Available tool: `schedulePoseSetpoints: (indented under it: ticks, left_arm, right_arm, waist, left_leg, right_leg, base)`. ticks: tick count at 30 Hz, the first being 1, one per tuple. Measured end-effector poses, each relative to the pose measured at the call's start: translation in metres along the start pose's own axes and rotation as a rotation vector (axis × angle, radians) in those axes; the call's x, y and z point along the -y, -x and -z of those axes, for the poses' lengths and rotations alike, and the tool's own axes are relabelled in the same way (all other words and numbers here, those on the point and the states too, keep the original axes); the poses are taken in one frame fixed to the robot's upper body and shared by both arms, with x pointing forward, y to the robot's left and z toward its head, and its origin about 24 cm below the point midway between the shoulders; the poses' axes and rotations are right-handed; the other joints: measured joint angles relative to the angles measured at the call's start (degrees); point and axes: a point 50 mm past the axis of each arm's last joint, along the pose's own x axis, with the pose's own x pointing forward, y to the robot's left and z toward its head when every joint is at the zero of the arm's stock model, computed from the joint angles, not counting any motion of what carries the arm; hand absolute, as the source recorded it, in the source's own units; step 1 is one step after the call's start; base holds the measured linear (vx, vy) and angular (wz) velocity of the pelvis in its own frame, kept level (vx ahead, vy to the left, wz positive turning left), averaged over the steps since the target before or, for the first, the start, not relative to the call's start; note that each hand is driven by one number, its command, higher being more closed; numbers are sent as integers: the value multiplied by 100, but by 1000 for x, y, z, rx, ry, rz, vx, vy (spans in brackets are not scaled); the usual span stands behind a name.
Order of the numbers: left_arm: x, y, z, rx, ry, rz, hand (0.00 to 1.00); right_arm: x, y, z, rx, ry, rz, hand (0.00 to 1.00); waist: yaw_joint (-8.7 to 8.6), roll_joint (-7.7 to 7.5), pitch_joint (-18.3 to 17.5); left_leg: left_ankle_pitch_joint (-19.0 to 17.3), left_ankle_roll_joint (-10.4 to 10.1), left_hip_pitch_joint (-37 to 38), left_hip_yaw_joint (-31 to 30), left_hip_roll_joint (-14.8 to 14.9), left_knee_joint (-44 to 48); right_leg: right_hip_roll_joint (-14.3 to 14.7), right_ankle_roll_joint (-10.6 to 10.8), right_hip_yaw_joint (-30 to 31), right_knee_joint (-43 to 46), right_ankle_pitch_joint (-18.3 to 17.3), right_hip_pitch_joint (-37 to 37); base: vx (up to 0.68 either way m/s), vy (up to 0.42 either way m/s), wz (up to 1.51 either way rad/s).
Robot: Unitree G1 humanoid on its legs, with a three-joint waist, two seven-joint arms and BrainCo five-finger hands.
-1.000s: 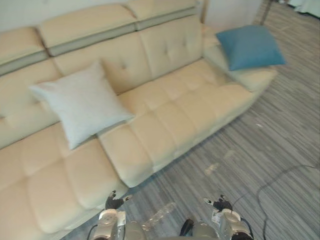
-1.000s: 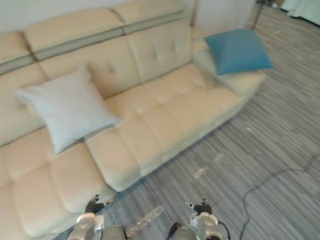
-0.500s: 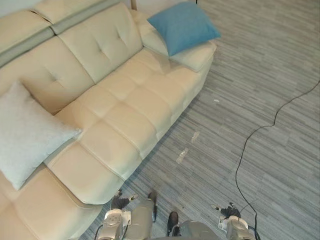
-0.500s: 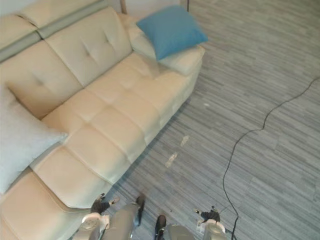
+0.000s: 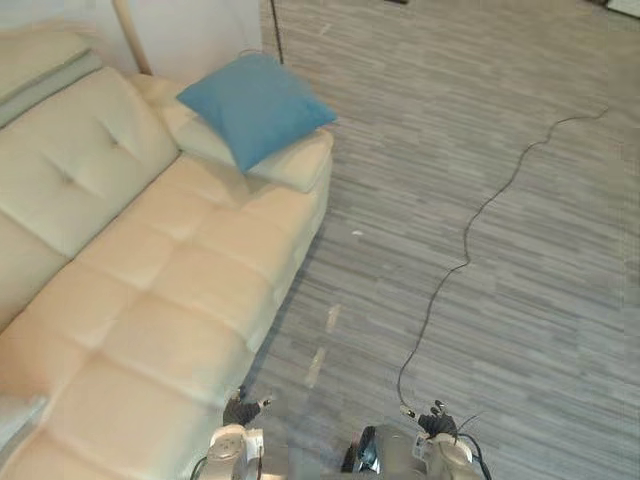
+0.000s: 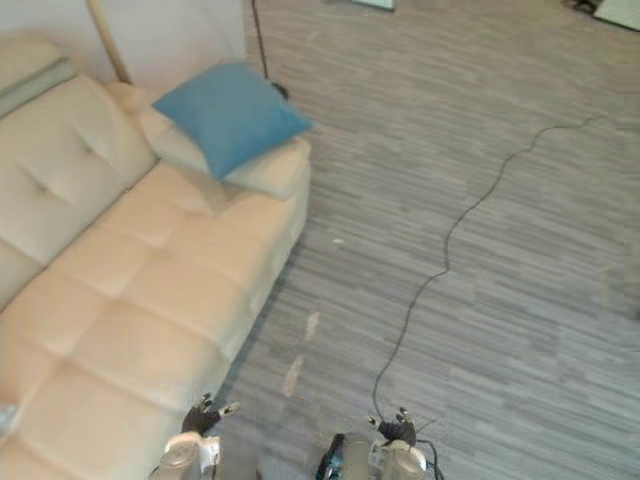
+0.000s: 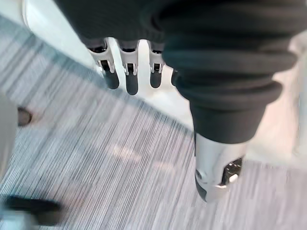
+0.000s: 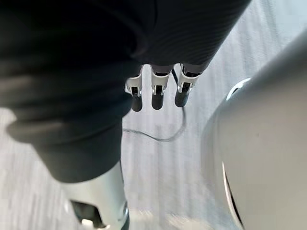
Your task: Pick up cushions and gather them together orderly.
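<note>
One blue cushion [image 5: 255,105] is seen at the far end of the cream sofa [image 5: 150,300]. It is propped on the padded armrest [image 5: 296,168], with one corner reaching past the armrest's outer edge. It is tilted against the armrest rather than laid flat on the seat, so it is judged to be loosely propped and not yet gathered.

Nothing is held by either hand. The left hand [image 5: 240,409] and the right hand [image 5: 437,421] are seen low at the near edge of the head views. Both are above the grey striped floor [image 5: 520,300] and well apart from the cushion. In the left wrist view the fingers [image 7: 130,72] are shown straight and relaxed, the thumb is set apart, and nothing lies between them. The right hand's fingers [image 8: 158,93] are shown the same way. The arms are judged to be hung at the sides because the cushion cannot be reached from here and must first be approached.

Much of the sofa is cut off at the near and left edges, so its full length cannot be told. A pale grey corner [image 5: 14,416] is seen on the seat at the lower left edge. It may belong to a second cushion, but too little of it is shown to be sure. The blue cushion's underside and the part of the armrest beneath it are hidden. A thin dark pole [image 5: 272,30] is seen behind the armrest, with its top cut off.
</note>
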Motion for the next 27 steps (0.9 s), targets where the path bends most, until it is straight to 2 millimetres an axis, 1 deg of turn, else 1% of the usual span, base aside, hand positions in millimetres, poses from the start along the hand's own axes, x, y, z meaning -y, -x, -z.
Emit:
schedulePoseSetpoints:
  ticks: [1,2,3,4,5,6,7,8,9,10,11,12,13,14,15,16,17,18,19,20,21,22,23,24,25,26,27]
  left_arm:
    - [-1,0,0,-1,-3,-3,0]
    - [-4,0,5,-18,-8,-10,0]
    - [0,0,8,-39,-2,-2,0]
    - [4,2,14,-57,3,7,0]
    - [10,4,18,-71,20,15,0]
    - [10,4,18,-71,21,15,0]
    - [9,3,14,-59,42,6,0]
    - [9,3,10,-41,69,0,0]
    - [8,4,8,-31,71,-2,0]
    - [6,4,5,-8,71,-4,0]
    - [2,3,-1,21,63,-12,0]
    - [0,2,-3,29,59,-14,0]
    - [0,2,-6,44,49,-8,0]
    - [0,2,-8,57,47,-7,0]
    - [1,2,-9,59,46,-6,0]
    - [2,3,-9,63,40,-1,0]
    - [3,3,-9,63,34,5,0]
    - [2,3,-8,62,32,4,0]
    - [1,3,-9,64,44,1,0]
    - [2,3,-11,69,47,3,0]
    - [-1,0,-14,75,30,2,0]
    - [-1,0,-15,80,29,4,0]
    - [-2,0,-15,78,27,4,0]
    - [-3,1,-14,75,32,7,0]
    - [-4,1,-13,72,28,10,0]
    - [-4,1,-11,64,21,17,0]
    - [-5,1,-9,56,12,21,0]
  right_arm:
    - [2,0,1,-7,1,4,0]
    - [9,-1,7,-33,6,24,0]
    - [16,-4,3,-27,17,39,0]
    - [23,-5,1,-26,15,58,0]
    - [28,-5,2,-29,-5,78,0]
    - [28,-5,2,-29,-5,78,0]
    - [26,-4,2,-29,-6,72,0]
    - [26,-3,6,-30,6,67,0]
    - [26,-2,7,-32,14,66,0]
    - [26,-1,9,-35,24,63,0]
    - [22,-1,10,-38,27,54,0]
    - [20,-1,10,-39,25,52,0]
    - [20,0,12,-46,15,55,0]
    - [17,-1,9,-41,11,51,0]
    - [17,-1,9,-42,9,52,0]
    - [18,-1,10,-44,5,56,0]
    - [18,-1,10,-46,6,56,0]
    - [17,-1,10,-48,6,57,0]
    - [16,-2,10,-51,6,56,0]
    - [11,-2,10,-54,3,46,0]
    - [5,-2,10,-64,-1,30,0]
    - [3,-2,9,-58,0,25,0]
    - [3,-1,10,-58,1,26,0]
    - [5,0,14,-68,6,29,0]
    - [5,0,14,-68,7,28,0]
    - [5,0,13,-63,7,24,0]
    - [6,0,14,-66,8,23,0]
  waist:
    - [-10,-21,-10]
    - [-66,-86,-44]
    - [-92,179,-32]
    - [-142,298,-100]
    - [-170,468,-198]
    - [-170,470,-199]
    - [-174,499,-189]
    - [-128,475,-142]
    - [-100,480,-115]
    - [-79,481,-62]
    - [-46,392,-4]
    - [-43,359,8]
    - [-37,312,23]
    - [8,312,25]
    - [24,317,34]
    - [49,315,41]
    - [96,323,40]
    - [192,320,44]
    - [248,303,54]
    - [389,258,28]
    - [379,76,33]
    - [341,36,48]
    - [333,20,43]
    - [315,-1,15]
    - [307,-10,10]
    - [277,-25,9]
    - [260,-23,16]
  left_leg:
    - [-22,-97,61,-5,1,-22]
    - [-160,-347,247,-81,0,-39]
    - [-185,-415,371,-186,212,-39]
    - [-76,-597,341,-325,312,69]
    - [9,-709,48,-576,495,740]
    - [11,-709,41,-580,499,755]
    - [278,-536,-500,-845,549,1933]
    - [1037,-290,-1182,-995,619,3454]
    - [1009,-305,-1437,-963,683,4022]
    - [768,-316,-1829,-905,759,4753]
    - [526,-304,-2300,-712,683,5097]
    - [463,-248,-2465,-617,632,5074]
    - [332,-201,-2765,-399,506,4758]
    - [244,-151,-3002,-101,320,3976]
    - [244,-140,-3049,39,205,3509]
    - [301,-130,-3088,192,-23,2578]
    - [559,-184,-3078,214,-268,1544]
    - [1086,-152,-3074,251,-492,475]
    - [1496,-146,-3022,253,-567,132]
    - [2084,-36,-2867,367,-610,-102]
    - [1929,171,-2756,450,-746,-27]
    - [1796,288,-2750,447,-772,167]
    - [1545,303,-2727,480,-759,529]
    - [1193,332,-2572,465,-746,807]
    - [1065,336,-2476,435,-743,836]
    - [857,325,-2235,354,-761,820]
    - [699,299,-1837,311,-763,698]
  right_leg:
    - [-4,-37,46,-250,240,1]
    - [-37,-180,81,-421,1158,52]
    - [98,-259,-37,-62,929,48]
    - [165,-306,-87,132,580,33]
    - [336,-446,-207,277,247,44]
    - [341,-447,-208,277,244,45]
    - [441,-524,-310,250,61,222]
    - [557,-623,-363,18,-65,635]
    - [633,-672,-395,-98,-108,856]
    - [718,-753,-439,-294,-183,1244]
    - [741,-774,-468,-566,-274,1717]
    - [740,-782,-477,-681,-319,1859]
    - [734,-769,-483,-916,-338,2118]
    - [725,-709,-473,-1143,-347,2351]
    - [720,-691,-466,-1233,-355,2440]
    - [699,-645,-442,-1364,-395,2591]
    - [691,-601,-421,-1501,-439,2712]
    - [703,-549,-313,-1651,-503,2855]
    - [701,-521,-222,-1718,-525,2958]
    - [669,-430,-11,-1819,-578,3082]
    - [515,-385,138,-1779,-592,3145]
    - [464,-348,226,-1623,-569,3139]
    - [423,-313,382,-1136,-553,3086]
    - [372,16,441,-29,-571,2798]
    - [325,319,456,538,-507,2607]
    - [188,719,479,1616,-424,2163]
    - [-13,505,285,2403,-585,1818]
  base:
    - [463,-277,11]
    - [394,-248,2]
    - [459,-296,11]
    - [630,-405,2]
    - [533,-352,7]
    - [456,-308,7]
    - [440,-304,19]
    - [346,-235,21]
    - [432,-250,15]
    - [407,-184,10]
    - [407,-184,12]
    - [357,-178,14]
    - [317,-132,9]
    - [393,-137,6]
    - [447,-64,-1]
    - [344,2,-4]
    - [454,39,-17]
    - [373,58,-31]
    - [513,95,-60]
    - [667,103,-55]
    - [683,106,-41]
    - [561,92,-7]
    - [561,146,7]
    - [449,121,9]
    - [662,142,13]
    - [519,74,8]
    - [612,86,6]
